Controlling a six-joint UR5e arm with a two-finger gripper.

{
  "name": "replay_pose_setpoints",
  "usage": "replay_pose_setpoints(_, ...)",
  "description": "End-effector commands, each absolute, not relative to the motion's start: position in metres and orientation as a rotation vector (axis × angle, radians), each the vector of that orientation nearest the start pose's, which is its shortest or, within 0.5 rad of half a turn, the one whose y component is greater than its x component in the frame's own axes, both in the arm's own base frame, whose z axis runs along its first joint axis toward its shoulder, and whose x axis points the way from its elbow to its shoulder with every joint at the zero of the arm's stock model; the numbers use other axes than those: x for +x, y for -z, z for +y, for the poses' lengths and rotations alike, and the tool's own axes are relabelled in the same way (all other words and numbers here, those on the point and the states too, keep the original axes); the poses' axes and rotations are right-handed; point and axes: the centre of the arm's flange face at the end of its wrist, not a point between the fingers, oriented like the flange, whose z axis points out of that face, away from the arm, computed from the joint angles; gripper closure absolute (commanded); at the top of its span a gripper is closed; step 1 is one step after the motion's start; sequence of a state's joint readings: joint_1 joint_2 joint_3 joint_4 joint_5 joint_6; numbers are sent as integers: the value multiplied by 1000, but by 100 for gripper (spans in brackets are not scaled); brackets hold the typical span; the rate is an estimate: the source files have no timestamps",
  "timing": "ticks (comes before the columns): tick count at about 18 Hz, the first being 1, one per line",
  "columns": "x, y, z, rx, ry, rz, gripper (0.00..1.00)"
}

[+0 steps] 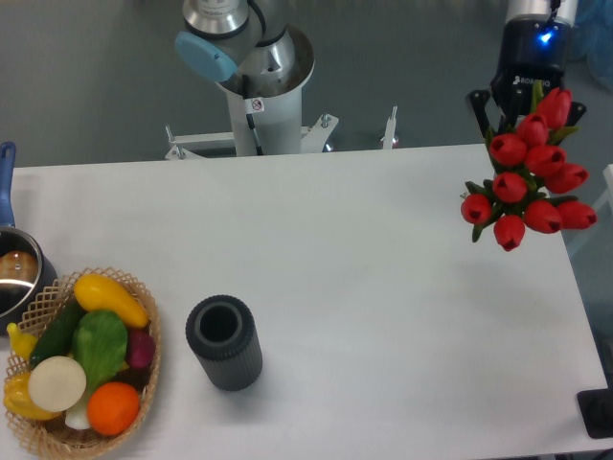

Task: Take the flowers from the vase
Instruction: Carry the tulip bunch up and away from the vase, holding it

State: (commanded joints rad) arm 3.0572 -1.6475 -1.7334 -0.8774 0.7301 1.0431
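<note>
**Tulips Clear of Vase, Held High at Table's Far Right**

At the left edge sat a metal pot [13,276] with a blue handle, and just beside it a wicker basket [144,374] heaped with vegetables. Near the basket stood the vase [224,341], upright, its round mouth open and empty. Behind the white table [364,287] rose the arm's base [257,72], bearing a small sticker too small to read. At the far right the gripper [526,103] pinched the flowers [529,184] by their stems, its dark fingers [477,103] showing either side of the bunch, though the contact itself was hidden behind the blooms. The red buds hung just below and in front of the tool, over the table's right edge, well apart from the vase, which lay far down and to the left. The bunch's long axis ran roughly up toward the gripper. White lettering on the gripper's body could not be made out. Judged from the empty vase, the lift looked done.
</note>
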Motion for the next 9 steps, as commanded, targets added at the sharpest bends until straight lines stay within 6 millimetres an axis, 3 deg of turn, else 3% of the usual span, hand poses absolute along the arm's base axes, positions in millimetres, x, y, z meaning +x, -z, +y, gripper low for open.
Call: replay_pose_setpoints(9, -512, -467, 249, -2209, -169, -278, 68)
